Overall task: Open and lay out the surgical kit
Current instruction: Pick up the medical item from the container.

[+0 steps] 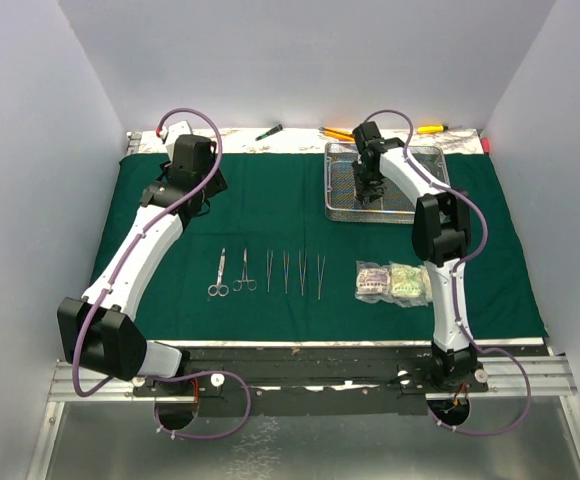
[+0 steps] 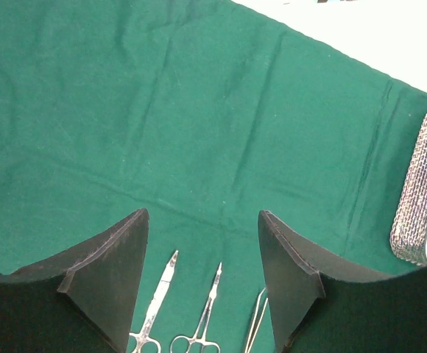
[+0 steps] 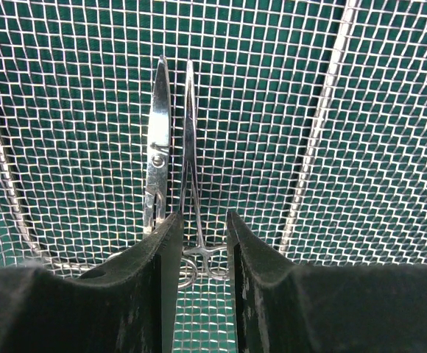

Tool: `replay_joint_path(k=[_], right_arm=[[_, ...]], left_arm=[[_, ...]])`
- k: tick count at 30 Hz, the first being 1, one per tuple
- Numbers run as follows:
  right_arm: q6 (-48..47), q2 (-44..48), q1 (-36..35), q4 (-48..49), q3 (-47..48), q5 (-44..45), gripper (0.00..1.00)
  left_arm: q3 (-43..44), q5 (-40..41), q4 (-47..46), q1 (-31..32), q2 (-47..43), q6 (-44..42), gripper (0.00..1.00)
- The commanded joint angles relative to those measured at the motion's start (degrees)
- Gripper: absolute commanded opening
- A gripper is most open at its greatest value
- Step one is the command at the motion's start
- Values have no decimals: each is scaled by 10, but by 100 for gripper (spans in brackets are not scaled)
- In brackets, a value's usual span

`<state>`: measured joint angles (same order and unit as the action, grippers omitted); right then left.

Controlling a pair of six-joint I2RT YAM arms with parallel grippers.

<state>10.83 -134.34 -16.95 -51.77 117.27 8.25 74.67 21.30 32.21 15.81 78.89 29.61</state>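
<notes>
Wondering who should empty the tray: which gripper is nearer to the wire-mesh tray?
Right. The right gripper is down inside the tray, straddling a clamp on the mesh. The left gripper hovers over the green cloth, with the tray off to its right.

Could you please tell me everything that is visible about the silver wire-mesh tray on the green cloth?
The rectangular silver wire-mesh tray looks like steel: a fine mesh floor, low walls, a thicker wire rim. It lies flat on the dark green cloth, toward its far right corner. Inside lie, side by side, steel scissors and a slim steel clamp. The right gripper reaches in, fingers either side of the clamp's handles.
</notes>
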Motion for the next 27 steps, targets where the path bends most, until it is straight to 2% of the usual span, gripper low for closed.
replay_joint_path(k=[1,13,18,21,27], right_arm=[[-18,-20,6,22,5,-27,34],[-20,-45,12,32,-23,-42,31],[0,-46,14,7,-14,51,24],[0,-22,13,24,-31,73,23],[-4,28,13,58,-37,28,23]], left_arm=[[21,-14,-7,-1,9,-11,63],[20,-13,-7,-2,8,-20,63],[17,-11,-7,-2,6,-21,63],[15,-11,-7,-1,6,-22,63],[15,-12,-7,-1,8,-22,63]])
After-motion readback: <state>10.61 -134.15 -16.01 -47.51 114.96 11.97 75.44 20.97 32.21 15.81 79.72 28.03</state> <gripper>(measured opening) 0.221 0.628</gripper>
